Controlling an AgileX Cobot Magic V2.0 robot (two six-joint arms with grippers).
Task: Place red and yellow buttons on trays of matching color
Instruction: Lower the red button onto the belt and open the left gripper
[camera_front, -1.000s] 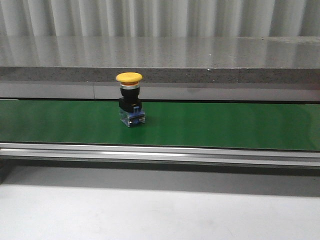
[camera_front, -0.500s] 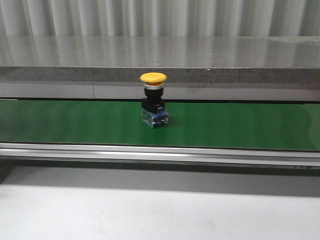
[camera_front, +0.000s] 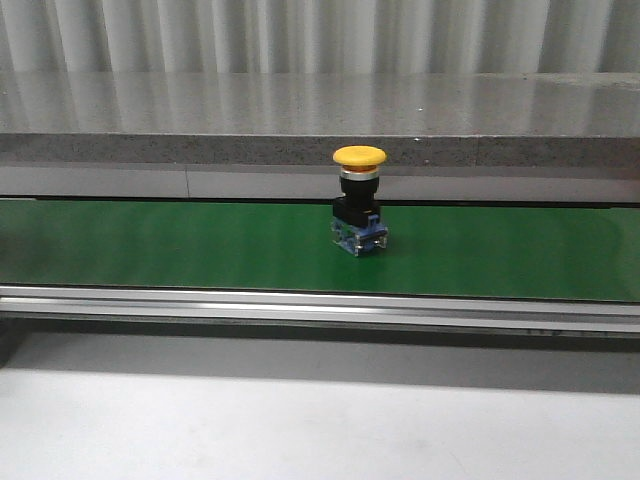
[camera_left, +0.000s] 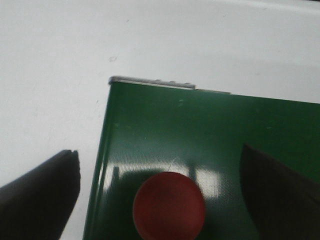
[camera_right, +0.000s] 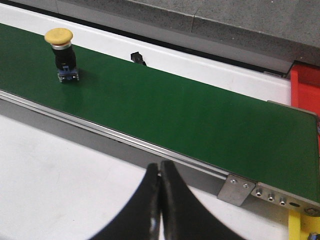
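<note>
Where grey stone backs green belt (camera_front: 150, 245).

Layout: one button on belt, one under left gripper.
Button (camera_front: 359, 201) upright on belt (camera_front: 150, 245), right of centre; ledge (camera_front: 320, 110) behind; surface (camera_front: 300, 430) in front.

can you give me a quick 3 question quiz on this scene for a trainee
1. True or false: the yellow button stands upright on the green belt.
2. Which gripper is open? A) left B) right
3. Fill in: the button between the left gripper's fingers is ____.

Key: 1 true. 2 A; the right gripper is shut, off the belt. 3 red; the red button sits near the belt's end.
</note>
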